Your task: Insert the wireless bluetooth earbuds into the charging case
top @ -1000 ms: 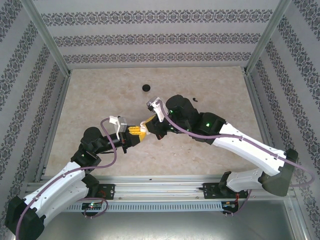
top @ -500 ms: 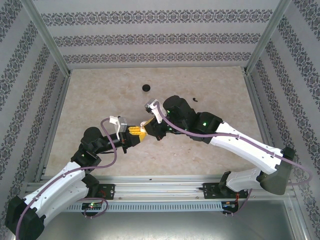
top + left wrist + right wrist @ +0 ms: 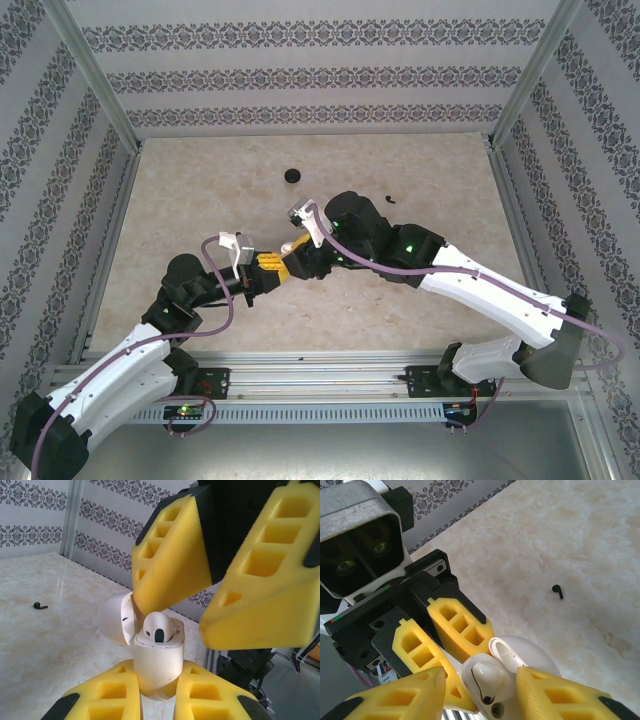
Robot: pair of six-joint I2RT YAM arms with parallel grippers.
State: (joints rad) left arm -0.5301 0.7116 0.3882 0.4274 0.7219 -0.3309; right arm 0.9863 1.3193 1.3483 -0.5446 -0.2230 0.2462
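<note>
Patterned wallpaper closes in the pale marbled table, and the two arms meet above its middle. The left gripper is clamped on the lower body of the white charging case and holds it upright off the surface, with its lid swung open to one side. A white earbud sits in the mouth of the case, its rounded head proud of the rim (whether it is fully home I cannot tell). The right gripper hangs directly over it with its jaws parted, one yellow finger on each side of the bud and gripping nothing. A black earbud lies alone on the table, well apart from both arms.

The risk, as I judge it, lies in pulling the right arm away. One of its fingers is just beside the open lid, so a sideways drift could knock the lid shut on the bud or twist the case in the left fingers. If the bud is only resting in its socket, a brush from a foam pad could tip it out onto the table. A straight lift clear looks safest.
</note>
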